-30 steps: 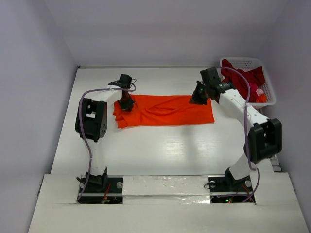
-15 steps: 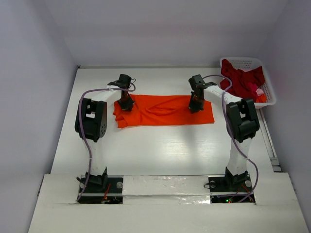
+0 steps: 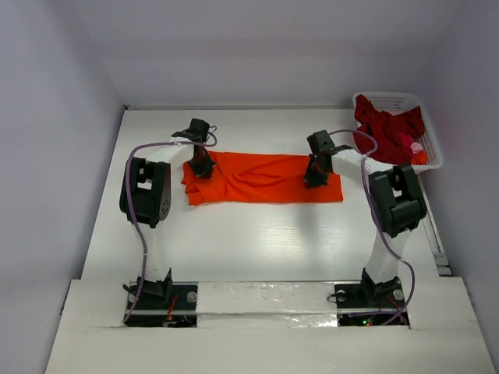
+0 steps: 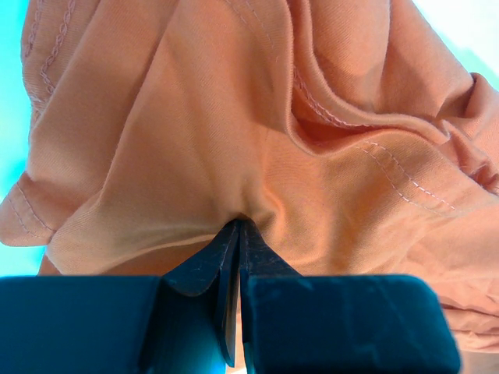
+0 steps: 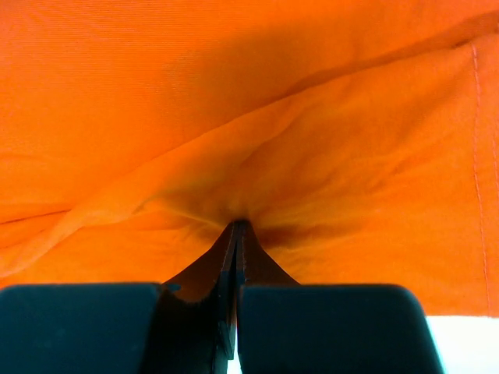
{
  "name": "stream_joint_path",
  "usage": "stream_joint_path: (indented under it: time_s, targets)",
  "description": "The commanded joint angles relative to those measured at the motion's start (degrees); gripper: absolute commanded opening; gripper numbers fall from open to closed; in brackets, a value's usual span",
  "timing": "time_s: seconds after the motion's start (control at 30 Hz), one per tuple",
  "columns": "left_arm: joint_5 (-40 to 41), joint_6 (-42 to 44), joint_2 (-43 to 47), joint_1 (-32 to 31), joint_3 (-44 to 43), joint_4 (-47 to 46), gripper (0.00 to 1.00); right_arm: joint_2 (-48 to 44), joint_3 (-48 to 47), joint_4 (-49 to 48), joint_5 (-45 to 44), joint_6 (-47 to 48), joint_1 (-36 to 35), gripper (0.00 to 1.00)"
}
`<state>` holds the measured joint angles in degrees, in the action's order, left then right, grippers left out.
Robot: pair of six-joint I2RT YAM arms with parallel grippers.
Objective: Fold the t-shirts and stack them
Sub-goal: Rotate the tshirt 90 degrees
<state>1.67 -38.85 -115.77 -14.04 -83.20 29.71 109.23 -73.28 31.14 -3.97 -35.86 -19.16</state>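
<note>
The orange t-shirt (image 3: 257, 181) lies on the white table as a long crumpled strip running left to right. My left gripper (image 3: 204, 167) points down onto its bunched left end, shut, and in the left wrist view the cloth (image 4: 234, 117) puckers into the closed tips (image 4: 238, 222). My right gripper (image 3: 313, 179) presses on the strip near its right end, also shut. In the right wrist view the orange fabric (image 5: 234, 93) gathers into a small pinch at the tips (image 5: 238, 224). Dark red t-shirts (image 3: 386, 125) sit heaped in the basket.
The white lattice basket (image 3: 387, 97) stands at the back right corner of the table, with a bit of pink and orange showing among the red cloth. Grey walls close in the table on the left, back and right. Both arm bases stand at the near edge.
My right gripper has come from the shirt's back right edge toward me onto the strip, its arm folding upright. The left gripper has stayed where it was.
</note>
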Motion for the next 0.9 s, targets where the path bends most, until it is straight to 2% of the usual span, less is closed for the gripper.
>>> stream_joint_path:
  time_s: [0.0,0.23,0.53,0.67,0.87]
  targets:
    - [-0.1,0.9,-0.5,0.2,0.9,-0.2,0.0,-0.4,6.7,-2.4,5.3,-1.8,-0.4,0.0]
    - [-0.8,1.5,-4.0,0.7,-1.6,-0.5,0.0,-4.2,15.7,-6.8,8.9,-2.8,-0.4,0.0]
    - [-1.4,3.3,-9.1,1.7,-10.8,1.4,0.0,-12.8,26.1,-9.7,10.1,-4.6,-3.4,0.0]
    - [-1.4,4.0,-11.1,2.3,-15.1,2.1,0.0,-16.7,29.2,-9.8,10.4,-5.4,-5.9,0.0]
    - [-6.5,4.8,-13.3,2.3,-18.1,0.2,0.0,-21.1,33.4,-10.7,10.4,-8.3,-11.9,0.0]
